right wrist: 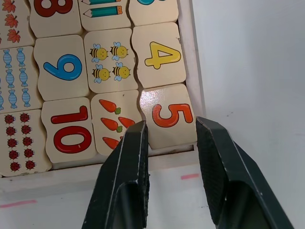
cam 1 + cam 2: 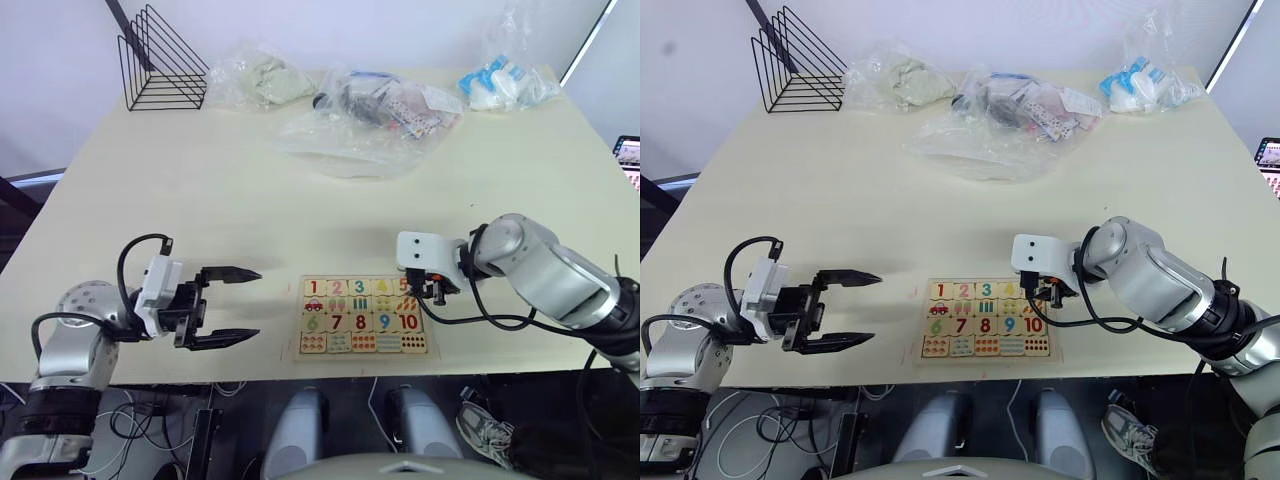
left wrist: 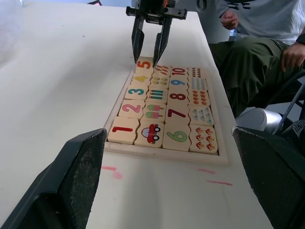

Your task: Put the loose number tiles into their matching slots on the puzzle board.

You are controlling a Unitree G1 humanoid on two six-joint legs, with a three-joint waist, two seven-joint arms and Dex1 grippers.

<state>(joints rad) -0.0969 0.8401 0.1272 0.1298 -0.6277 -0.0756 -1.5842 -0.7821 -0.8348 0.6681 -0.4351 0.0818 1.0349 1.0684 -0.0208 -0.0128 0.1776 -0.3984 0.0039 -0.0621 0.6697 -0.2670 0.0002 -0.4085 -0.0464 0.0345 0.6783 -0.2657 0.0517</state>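
The puzzle board [image 2: 366, 352] lies near the table's front edge, with every square filled. The number tiles 1 [image 3: 123, 130], 2 [image 3: 132, 108], 3 [image 3: 136, 91], 4 [image 1: 162, 55] and 5 [image 1: 167, 114] lie flat in the row of slots along the board's far side, covering them. My right gripper [image 1: 172, 138] hangs open over the 5 tile at the board's right end, one finger on each side of it. My left gripper [image 2: 256, 303] is open and holds nothing, a short way left of the board.
A black wire rack [image 2: 165, 60] stands at the far left corner. Clear plastic bags [image 2: 370, 115] lie along the back of the table. A seated person [image 3: 257, 43] is at the table's front edge, toward the right. Red marks [image 3: 114, 171] sit on the table beside the board.
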